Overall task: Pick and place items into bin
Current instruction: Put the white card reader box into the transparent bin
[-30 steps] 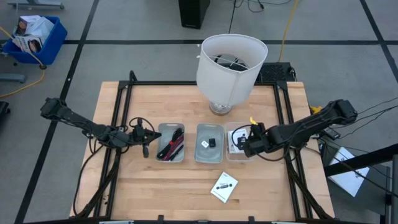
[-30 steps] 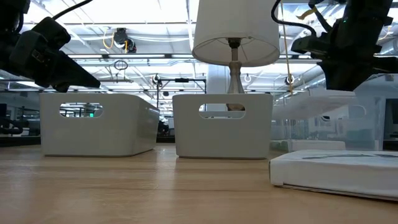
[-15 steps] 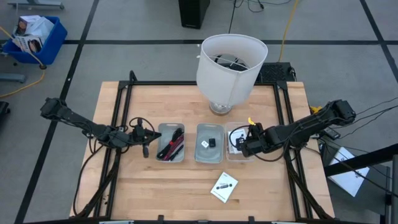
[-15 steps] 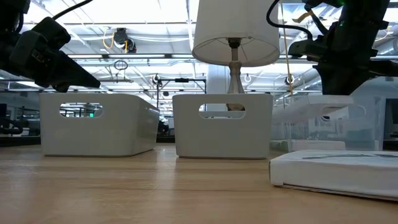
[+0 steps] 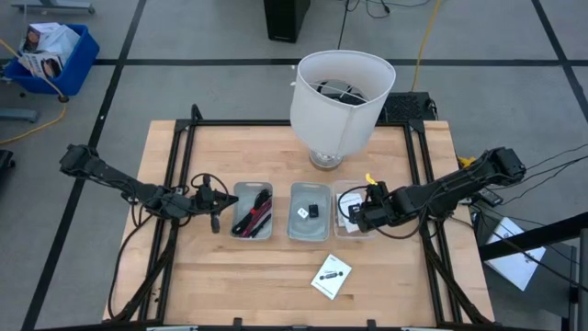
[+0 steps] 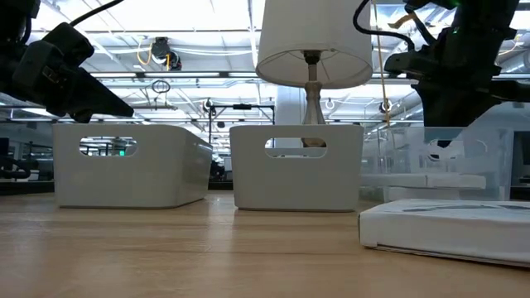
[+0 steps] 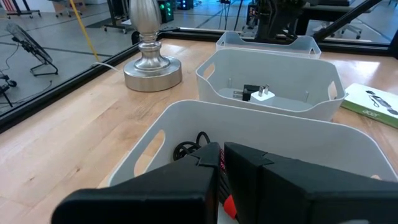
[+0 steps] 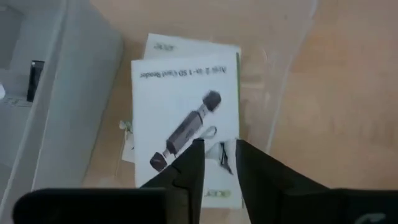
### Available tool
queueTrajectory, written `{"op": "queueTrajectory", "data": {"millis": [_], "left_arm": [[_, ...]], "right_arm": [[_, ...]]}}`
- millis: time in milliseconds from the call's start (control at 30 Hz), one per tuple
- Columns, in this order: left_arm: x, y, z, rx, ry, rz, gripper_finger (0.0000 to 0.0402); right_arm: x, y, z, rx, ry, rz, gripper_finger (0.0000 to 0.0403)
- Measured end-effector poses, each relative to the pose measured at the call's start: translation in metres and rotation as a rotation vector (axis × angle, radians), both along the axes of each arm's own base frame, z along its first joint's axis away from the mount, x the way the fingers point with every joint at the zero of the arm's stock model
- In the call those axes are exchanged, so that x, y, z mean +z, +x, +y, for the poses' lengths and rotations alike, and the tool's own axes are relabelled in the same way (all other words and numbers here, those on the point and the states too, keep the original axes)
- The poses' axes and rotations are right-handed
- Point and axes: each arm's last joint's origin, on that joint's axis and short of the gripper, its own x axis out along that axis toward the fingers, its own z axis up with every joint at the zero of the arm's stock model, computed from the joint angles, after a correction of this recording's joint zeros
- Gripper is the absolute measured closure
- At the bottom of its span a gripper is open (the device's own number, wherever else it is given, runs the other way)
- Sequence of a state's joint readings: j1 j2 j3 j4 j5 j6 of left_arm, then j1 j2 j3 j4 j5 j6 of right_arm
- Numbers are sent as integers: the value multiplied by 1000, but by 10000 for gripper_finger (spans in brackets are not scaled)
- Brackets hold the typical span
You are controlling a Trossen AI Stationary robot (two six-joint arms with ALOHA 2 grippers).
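Placing step: right gripper (image 5: pixel 354 217) poised over clear bin (image 5: pixel 338 229), fingers nearly together above a released packet (image 8: pixel 186 124). Left gripper (image 5: pixel 219 199) idle, clenched. Next: fetch worktop packet (image 5: pixel 331 276).

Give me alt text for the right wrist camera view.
The right hand hangs over a clear plastic bin holding white square packets printed with a black card reader, its dark fingers slightly apart just above the top packet. Light wooden tabletop shows through the bin's wall.

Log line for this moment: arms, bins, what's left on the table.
right gripper: over right bin, above packets | left gripper: beside left bin, idle | loose packet: on table, outside bins
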State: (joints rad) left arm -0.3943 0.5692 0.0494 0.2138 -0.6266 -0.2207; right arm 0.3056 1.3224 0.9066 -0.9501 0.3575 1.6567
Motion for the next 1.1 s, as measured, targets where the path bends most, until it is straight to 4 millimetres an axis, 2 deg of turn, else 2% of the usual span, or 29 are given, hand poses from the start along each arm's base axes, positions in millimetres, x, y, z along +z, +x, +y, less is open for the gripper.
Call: {"op": "queueTrajectory", "data": {"millis": [167, 333, 533, 633, 733, 1000, 1100], "left_arm": [[0, 0, 0, -1, 7, 5, 371], [0, 0, 0, -1, 6, 3, 371], [0, 0, 0, -3, 12, 5, 371], [0, 0, 0, -3, 12, 5, 371], [0, 0, 0, -3, 16, 5, 371], [0, 0, 0, 1, 5, 2, 371], [0, 0, 0, 3, -1, 0, 371]], "right_arm": [[10, -2, 4, 130, -141, -75, 305], [35, -4, 11, 322, -342, -252, 300], [76, 10, 36, 870, -554, -523, 300], [86, 19, 57, 1275, -652, -651, 300], [70, 24, 78, 1620, -664, -635, 300], [11, 33, 120, 1864, -446, -488, 300], [-13, 34, 134, 1892, -369, -423, 300]]}}
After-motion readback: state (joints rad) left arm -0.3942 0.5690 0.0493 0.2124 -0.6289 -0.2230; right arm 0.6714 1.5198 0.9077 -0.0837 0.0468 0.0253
